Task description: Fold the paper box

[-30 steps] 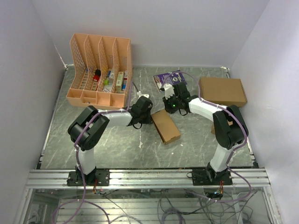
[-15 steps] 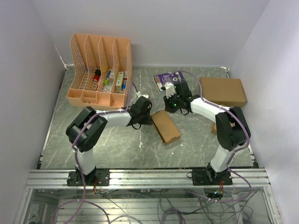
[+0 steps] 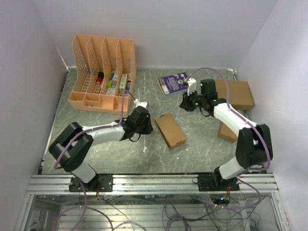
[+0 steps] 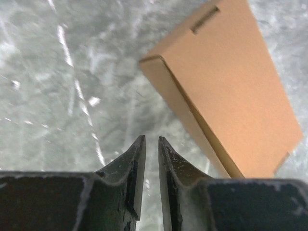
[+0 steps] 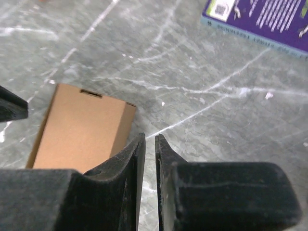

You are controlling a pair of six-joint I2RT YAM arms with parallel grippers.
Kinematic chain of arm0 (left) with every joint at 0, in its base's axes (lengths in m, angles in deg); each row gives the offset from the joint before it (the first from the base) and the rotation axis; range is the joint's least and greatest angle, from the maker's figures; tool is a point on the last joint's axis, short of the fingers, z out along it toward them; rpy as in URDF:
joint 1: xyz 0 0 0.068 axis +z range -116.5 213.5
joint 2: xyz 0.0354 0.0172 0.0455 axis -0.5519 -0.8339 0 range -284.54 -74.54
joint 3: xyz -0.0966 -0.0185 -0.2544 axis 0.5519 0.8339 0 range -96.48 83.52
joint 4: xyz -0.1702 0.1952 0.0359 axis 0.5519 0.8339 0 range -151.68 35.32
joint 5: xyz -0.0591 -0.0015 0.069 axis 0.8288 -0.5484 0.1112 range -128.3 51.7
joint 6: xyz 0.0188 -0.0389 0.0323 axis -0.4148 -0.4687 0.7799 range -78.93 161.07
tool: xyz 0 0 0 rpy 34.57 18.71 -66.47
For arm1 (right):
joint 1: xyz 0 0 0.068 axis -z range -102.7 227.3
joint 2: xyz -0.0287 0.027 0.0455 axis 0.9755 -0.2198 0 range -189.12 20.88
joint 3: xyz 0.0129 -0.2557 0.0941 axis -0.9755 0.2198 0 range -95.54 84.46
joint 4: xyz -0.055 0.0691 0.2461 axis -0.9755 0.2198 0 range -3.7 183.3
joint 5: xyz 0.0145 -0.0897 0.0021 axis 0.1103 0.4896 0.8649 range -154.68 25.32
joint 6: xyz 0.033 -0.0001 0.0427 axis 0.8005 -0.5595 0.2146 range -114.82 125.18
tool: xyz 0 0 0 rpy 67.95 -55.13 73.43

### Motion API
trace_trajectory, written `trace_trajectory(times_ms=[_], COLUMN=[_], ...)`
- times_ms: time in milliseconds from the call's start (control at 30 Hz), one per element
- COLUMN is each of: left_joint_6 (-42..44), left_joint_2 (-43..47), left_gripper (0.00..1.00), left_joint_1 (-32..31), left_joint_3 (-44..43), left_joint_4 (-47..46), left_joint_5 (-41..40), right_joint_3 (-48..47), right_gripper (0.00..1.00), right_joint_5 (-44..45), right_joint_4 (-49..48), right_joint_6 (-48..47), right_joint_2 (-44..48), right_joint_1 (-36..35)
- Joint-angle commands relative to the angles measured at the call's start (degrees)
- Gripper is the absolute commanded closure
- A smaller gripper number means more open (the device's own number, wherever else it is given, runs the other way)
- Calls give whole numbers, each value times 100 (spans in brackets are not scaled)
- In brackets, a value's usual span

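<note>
Find paper box [image 3: 171, 130] flat on table [image 3: 96, 144], approx. ctr, closed up as slim oblong carton, long axis diagonal from far-left to near-right. Note L gripper [image 3: 148, 126] just off box's left long side, tips aimed at it, no contact. In L wrist view, read box [image 4: 231, 91] up and to right of L gripper [image 4: 150, 139], with bare table between. Read fingers [image 4: 134, 163] as parted by a narrow slit, with tabletop visible through the gap and nothing pinched. Note tab slot at box's upper end in same view. Find R gripper [image 3: 185, 102] beyond box's far-right corner, clear of it and farther off than L gripper. In R wrist view, read box [image 5: 79, 127] low-left of R gripper [image 5: 149, 137], its near-right corner hidden behind one finger [image 5: 120, 163]. Read jaws here as slightly apart, narrow gap only, holding nothing. Ref. items: purple booklet [image 3: 174, 82] behind R gripper, large brown box [image 3: 233, 94] at far right, second small carton [image 3: 226, 131] near R arm, peach file rack [image 3: 102, 72] at far left.
</note>
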Motion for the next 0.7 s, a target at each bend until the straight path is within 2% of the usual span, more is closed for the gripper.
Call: trace_trajectory(times_ms=[0,133,267,467,667], left_joint_6=[-378,-700,-1110,-1858,-2722], left_joint_2=[463,688,842,889,593], left_gripper=[73,74,76,78,78], left_joint_1=[-447,-971,-1452,-1934,-2284], left_joint_3=[328,547,741,1124,1250], left_joint_4=[-638,-799,-729,-914,-1415], left_joint_5=[222,35,-334,-782,-979], right_joint_3=[363,736,647,1335,1675], right_gripper=[84,76,77,77,79], right_joint_5=[-1128,-1512,-940,-111,35], right_joint_4=[-148,159,1214,1252,1245], right_joint_6=[-701,-1042,-1006,-1571,-1582], right_joint_2=[765,1048,914,1645,1814], right_joint_1=[137,146,149,158,159])
